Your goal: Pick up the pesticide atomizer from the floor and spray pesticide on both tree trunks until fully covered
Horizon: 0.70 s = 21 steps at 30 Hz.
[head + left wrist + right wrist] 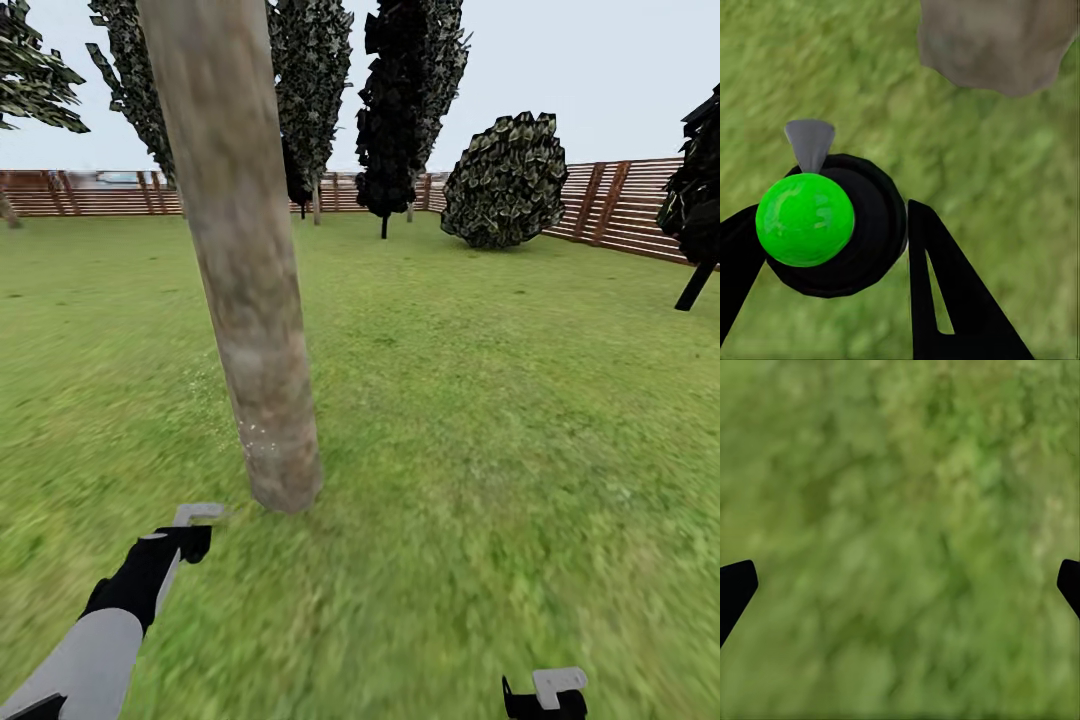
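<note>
A thick, pale grey-brown tree trunk point(250, 300) rises from the lawn just ahead, leaning slightly left, with a few white specks low on its bark. Its base point(997, 45) also appears in the left wrist view. My left gripper point(832, 247) is shut on the pesticide atomizer point(862, 225), a round black bottle seen from above with a bright green cap and a grey nozzle that points roughly toward the trunk. In the head view the left gripper point(185, 540) hovers short of the trunk's foot, to its left. My right gripper point(900, 585) is open over bare grass, low at the right point(545, 700).
Green lawn point(480, 400) spreads all around. Dark narrow cone-shaped trees point(400, 110) and a round bush point(505, 180) stand at the back before a brown slat fence point(620, 205). Another dark tree point(700, 200) is at the right edge, and leaves point(30, 70) show at far left.
</note>
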Motion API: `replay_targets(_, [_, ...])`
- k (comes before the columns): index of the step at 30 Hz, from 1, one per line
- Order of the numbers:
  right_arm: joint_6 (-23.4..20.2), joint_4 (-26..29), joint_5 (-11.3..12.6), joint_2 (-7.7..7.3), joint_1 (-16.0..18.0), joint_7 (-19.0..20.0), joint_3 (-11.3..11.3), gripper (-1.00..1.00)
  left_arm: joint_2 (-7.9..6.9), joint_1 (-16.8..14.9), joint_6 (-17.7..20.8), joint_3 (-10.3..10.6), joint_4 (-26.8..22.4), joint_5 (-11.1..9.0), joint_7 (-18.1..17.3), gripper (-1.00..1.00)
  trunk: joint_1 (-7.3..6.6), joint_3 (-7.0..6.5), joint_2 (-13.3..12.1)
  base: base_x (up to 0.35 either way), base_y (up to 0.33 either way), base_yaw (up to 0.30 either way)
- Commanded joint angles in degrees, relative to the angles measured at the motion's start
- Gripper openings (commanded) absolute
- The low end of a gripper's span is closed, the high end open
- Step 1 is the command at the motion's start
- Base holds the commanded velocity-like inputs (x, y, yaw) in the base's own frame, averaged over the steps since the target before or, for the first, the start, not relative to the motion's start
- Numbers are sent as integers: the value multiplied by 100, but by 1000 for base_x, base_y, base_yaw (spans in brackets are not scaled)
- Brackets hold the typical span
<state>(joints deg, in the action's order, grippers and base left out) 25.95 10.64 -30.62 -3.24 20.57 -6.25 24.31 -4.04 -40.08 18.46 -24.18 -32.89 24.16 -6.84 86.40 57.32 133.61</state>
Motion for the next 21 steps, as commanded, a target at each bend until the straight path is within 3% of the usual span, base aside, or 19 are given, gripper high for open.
replay_targets(1, [-1, 0, 1, -1, 0, 0, 1, 100, 41, -3, 1, 25, 0, 2, -1, -100, 0, 0, 0, 0, 0, 0])
replay_targets(4, [-2, 3, 3, -2, 0, -6, 3, 100, 427, -17, 62, 264, -25, 4, 5, -100, 0, 0, 0, 0, 0, 0])
replay_targets(6, [-2, 4, 3, -3, 0, -7, 3, 100, 494, -117, 155, 310, -33, -5, 5, -100, 0, 0, 0, 0, 0, 0])
replay_targets(9, [-2, 7, 3, -4, 0, -8, 3, 100, 386, -350, 346, 303, -39, -14, -1, -100, 0, 0, 0, 0, 0, 0])
replay_targets(11, [-2, 8, 12, -4, 0, -8, 3, 100, 204, -475, 427, 306, -41, -16, -1, -100, 0, 0, 0, 0, 0, 0])
replay_targets(12, [-2, 8, 19, -2, 0, -8, 3, 100, 267, -550, 499, 336, -40, -15, -3, -100, 0, 0, 0, 0, 0, 22])
replay_targets(13, [-2, 8, 20, -2, 0, -8, 3, 100, 471, -601, 531, 364, -37, -9, -19, -100, 0, 0, 0, 0, 0, 132])
replay_targets(14, [-2, 8, 16, -2, 0, -8, 3, 100, 747, -761, 596, 610, -34, -1, -67, -100, 0, 0, 0, 0, 0, 246])
replay_targets(15, [-2, 8, 12, -2, 0, -8, 3, 100, 792, -1226, 1177, 856, -41, -10, -119, -100, 0, 0, 0, 0, 0, 124])
replay_targets(17, [-2, 8, 9, -2, 0, -8, 3, 100, 591, -1381, 1228, 868, -115, -11, -246, -100, 0, 0, 0, 0, 0, 36])
replay_targets(20, [-2, 8, 5, -2, 0, -8, 3, 100, 231, -1426, 1243, 872, -226, 14, -901, -100, 0, 0, 0, 0, 0, 6])
replay_targets(21, [-2, 8, 4, -2, 0, -8, 3, 100, 176, -1428, 1242, 875, -236, 19, -1022, -100, 0, 0, 0, 0, 0, 2])
